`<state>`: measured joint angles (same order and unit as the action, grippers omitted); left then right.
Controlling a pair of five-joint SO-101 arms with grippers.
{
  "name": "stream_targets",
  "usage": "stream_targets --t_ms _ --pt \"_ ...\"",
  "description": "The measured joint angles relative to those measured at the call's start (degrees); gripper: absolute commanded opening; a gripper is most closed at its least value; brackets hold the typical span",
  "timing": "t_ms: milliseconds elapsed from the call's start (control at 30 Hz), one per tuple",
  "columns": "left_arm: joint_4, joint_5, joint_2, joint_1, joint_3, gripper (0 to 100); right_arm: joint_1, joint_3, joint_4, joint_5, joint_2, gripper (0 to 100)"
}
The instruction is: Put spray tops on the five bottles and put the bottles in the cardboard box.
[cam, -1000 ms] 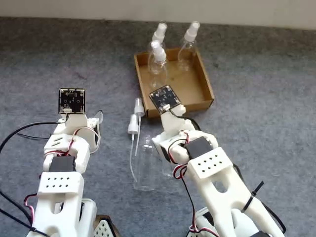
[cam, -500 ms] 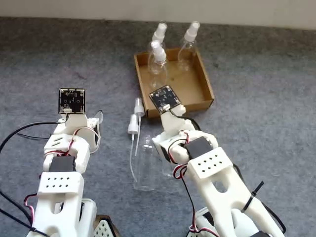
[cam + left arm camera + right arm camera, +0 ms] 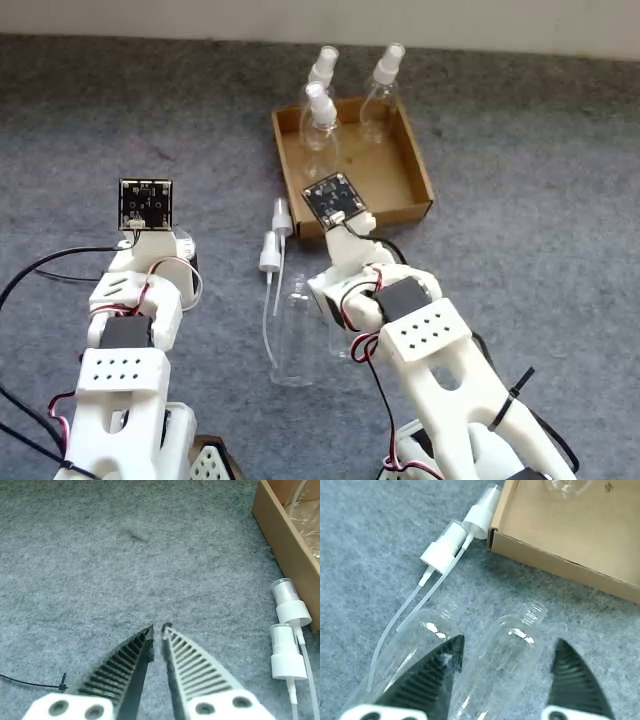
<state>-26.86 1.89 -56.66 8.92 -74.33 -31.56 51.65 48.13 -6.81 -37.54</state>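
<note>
Grey felt-like table (image 3: 520, 200), cardboard box (image 3: 425, 185) at 12 o'clock from the arms. Three capped bottles (image 3: 320, 115) stand at the box's far end; can't tell if the two rearmost are inside it or just behind. Two loose spray tops (image 3: 272, 240) lie just off the box's near corner, at 9 o'clock from it. Two uncapped bottles (image 3: 295, 335) lie side by side at 6 o'clock from the tops.

Right end effector (image 3: 509, 641) is spread wide, straddling one uncapped bottle, not gripping. Left end effector (image 3: 156, 629) is narrow, a sliver of gap, empty, over bare table at 9 o'clock of the tops.

Bottles look like thin clear plastic: likely light, slick, prone to roll and dent; take across mid-body. Tops light, dip tubes bendy; take by the white collar.

Versus earlier frames: left end effector's jaw has pulled in, gap narrowed; right jaw has narrowed too; bottles unchanged.
</note>
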Motion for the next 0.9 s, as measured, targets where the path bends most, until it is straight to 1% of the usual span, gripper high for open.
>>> stream_targets --t_ms 367,700,800,900 --pt "0.0 0.0 0.0 0.0 0.0 5 0.0 0.0 0.0 0.0 0.0 0.5" --pt "0.0 0.0 0.0 0.0 0.0 5 0.0 0.0 0.4 0.0 0.0 0.7" --pt "0.0 0.0 0.0 0.0 0.0 5 0.0 -0.4 4.8 0.0 0.0 0.7" --pt "0.0 0.0 0.0 0.0 -0.6 5 0.0 -4.8 11.9 0.0 0.0 2.9"
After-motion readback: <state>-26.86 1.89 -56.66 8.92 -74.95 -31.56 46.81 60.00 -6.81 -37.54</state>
